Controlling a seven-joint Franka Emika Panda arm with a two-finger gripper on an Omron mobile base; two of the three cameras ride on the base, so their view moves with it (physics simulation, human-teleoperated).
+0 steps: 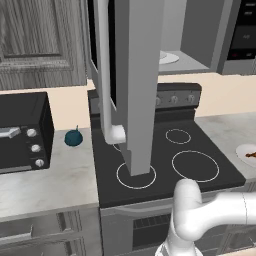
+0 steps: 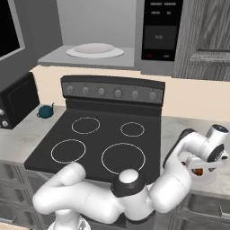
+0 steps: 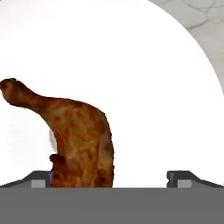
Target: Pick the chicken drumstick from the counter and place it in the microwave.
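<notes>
Marbled counter [image 3: 205, 17] carries a white plate [image 3: 144, 65]; the chicken drumstick [image 3: 83, 131] looks light, firm, greasy. Released end effector [image 3: 111, 177] should pinch its thick middle.

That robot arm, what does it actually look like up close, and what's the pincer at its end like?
The arm is a chain of smooth, glossy white rounded segments, thick as tubes, joined by dark grey to black rings at the joints. No loose cables or markings show. The pincer ends in two small, flat, dark grey finger tips, blocky and squared off.
</notes>
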